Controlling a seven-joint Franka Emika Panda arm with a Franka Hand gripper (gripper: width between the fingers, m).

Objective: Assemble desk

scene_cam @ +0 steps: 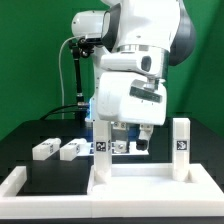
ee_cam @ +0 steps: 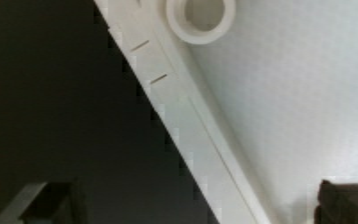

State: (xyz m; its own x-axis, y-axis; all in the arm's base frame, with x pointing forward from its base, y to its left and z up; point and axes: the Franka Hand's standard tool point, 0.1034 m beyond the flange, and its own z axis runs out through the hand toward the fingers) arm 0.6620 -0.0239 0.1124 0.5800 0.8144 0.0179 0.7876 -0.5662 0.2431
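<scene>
The arm bends low over the desk slab [scene_cam: 140, 178]

The white slab lies at the front of the black table [scene_cam: 50, 172], and two white legs stand upright on it: one leg [scene_cam: 101, 141] at its corner on the exterior view's left, the other leg [scene_cam: 181, 138] at its corner on the exterior view's right, each showing a square black-and-white marker. Between these two, just behind the slab, hangs the gripper [scene_cam: 133, 143] of the big white arm [scene_cam: 135, 60], its dark fingers low and holding nothing that can be seen. Two loose legs [scene_cam: 45, 150] [scene_cam: 72, 150] lie on their sides beside each other on the table, near the slab toward the exterior view's left. A white frame [scene_cam: 20, 192] runs along the table edge in front of the slab.
</scene>
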